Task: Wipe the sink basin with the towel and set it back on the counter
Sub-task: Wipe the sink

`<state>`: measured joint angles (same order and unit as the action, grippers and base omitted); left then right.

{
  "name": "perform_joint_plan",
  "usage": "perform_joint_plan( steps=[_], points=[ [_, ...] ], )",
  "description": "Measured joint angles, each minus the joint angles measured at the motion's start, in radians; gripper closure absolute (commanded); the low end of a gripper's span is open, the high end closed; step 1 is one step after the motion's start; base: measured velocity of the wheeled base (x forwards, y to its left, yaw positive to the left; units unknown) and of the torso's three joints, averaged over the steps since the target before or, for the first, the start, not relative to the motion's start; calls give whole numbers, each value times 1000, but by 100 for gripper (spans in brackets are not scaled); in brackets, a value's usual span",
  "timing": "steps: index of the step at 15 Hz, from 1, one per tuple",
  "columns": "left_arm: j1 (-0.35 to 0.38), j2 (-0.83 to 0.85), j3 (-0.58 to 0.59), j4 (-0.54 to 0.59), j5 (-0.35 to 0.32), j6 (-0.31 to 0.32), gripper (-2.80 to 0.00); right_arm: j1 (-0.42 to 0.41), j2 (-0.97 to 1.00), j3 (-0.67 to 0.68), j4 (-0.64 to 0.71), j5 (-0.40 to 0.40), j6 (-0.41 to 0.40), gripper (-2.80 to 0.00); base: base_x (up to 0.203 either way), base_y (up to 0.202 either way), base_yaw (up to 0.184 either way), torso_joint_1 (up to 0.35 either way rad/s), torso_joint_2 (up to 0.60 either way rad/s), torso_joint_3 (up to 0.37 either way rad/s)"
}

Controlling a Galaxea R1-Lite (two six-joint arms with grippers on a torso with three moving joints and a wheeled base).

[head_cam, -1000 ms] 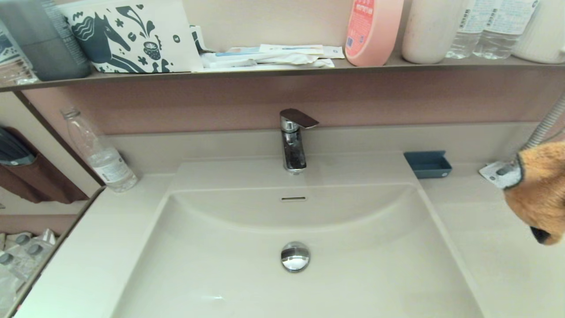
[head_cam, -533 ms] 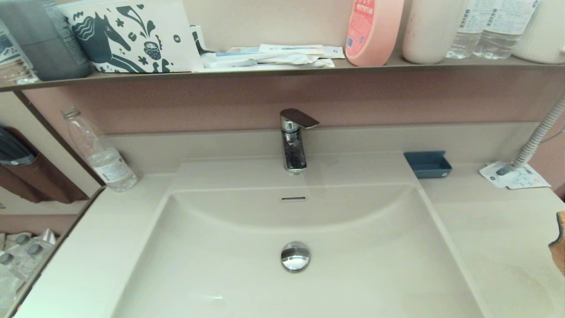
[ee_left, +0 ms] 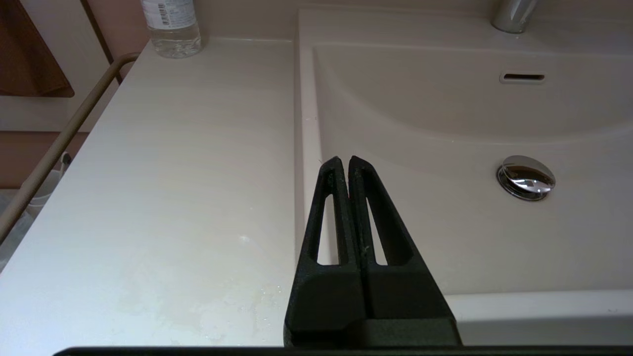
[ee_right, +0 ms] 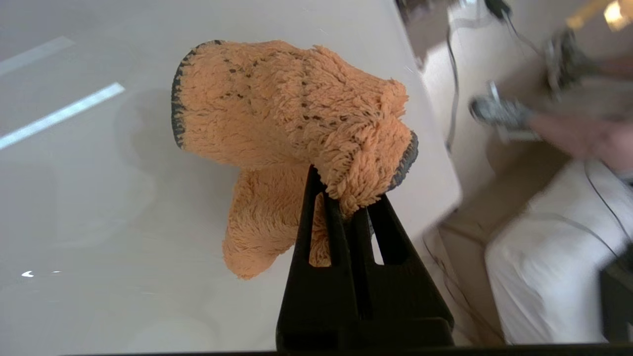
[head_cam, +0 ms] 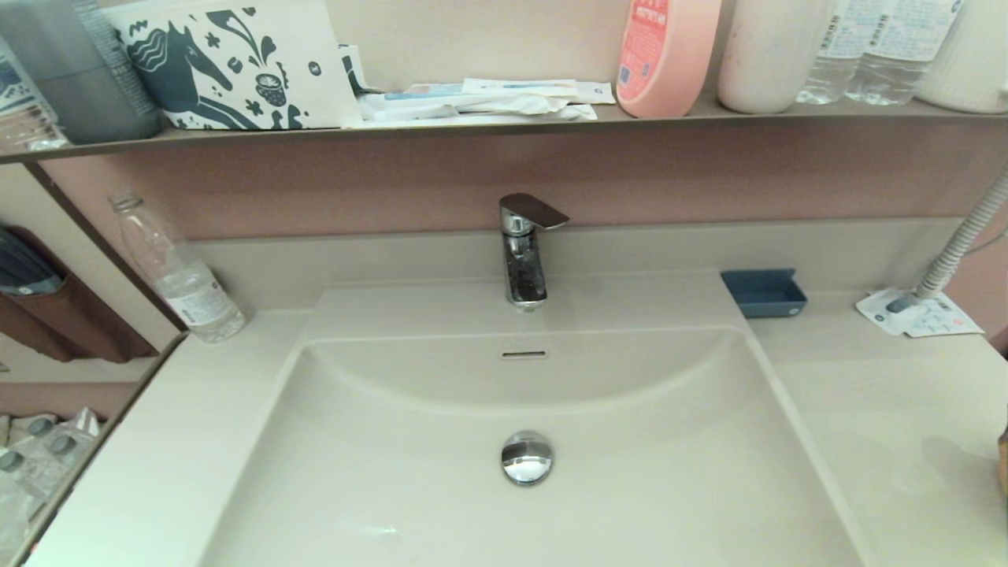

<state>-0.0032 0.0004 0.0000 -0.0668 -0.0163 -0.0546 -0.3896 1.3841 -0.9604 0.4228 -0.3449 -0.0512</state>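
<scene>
Right pincer, centre frame, grips the towel above the bench, ready to set down; left pincer clenched empty, parked.

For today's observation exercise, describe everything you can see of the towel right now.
The towel is a small, fuzzy orange cloth with a dark grey edge, bunched into a lump with one fold hanging down. The right gripper is shut on a pinch of it and holds it above the counter, near the counter's edge, where it casts a faint shadow. Nothing else touches it.
</scene>
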Motion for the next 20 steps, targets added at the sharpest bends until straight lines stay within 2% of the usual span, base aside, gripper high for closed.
perform_joint_plan(
  steps=[3, 8, 9, 13, 17, 18, 20],
  points=[
    [0, 0, 0, 0, 0, -1, 0, -86, 79, -70, 51, -2, -35, 0, 0, 0, 0, 0, 0, 0],
    [0, 0, 0, 0, 1, -1, 0, -104, 171, -88, 13, -4, -31, 0, 0, 0, 0, 0, 0, 0],
    [0, 0, 0, 0, 0, 0, 0, -102, 180, -88, 11, -1, -29, -280, 0, 0, 0, 0, 0, 0],
    [0, 0, 0, 0, 1, 0, 0, -96, 178, -135, 23, 1, -23, -280, 0, 0, 0, 0, 0, 0],
    [0, 0, 0, 0, 1, 0, 0, -73, 134, -280, 196, 5, -13, -280, 0, 0, 0, 0, 0, 0],
    [0, 0, 0, 0, 1, -1, 0, -58, 120, -285, 222, 6, -5, 0, 0, 0, 0, 0, 0, 0],
    [0, 0, 0, 0, 0, 0, 0, -33, 97, -278, 225, 6, 30, 0, 0, 0, 0, 0, 0, 0]
  ],
)
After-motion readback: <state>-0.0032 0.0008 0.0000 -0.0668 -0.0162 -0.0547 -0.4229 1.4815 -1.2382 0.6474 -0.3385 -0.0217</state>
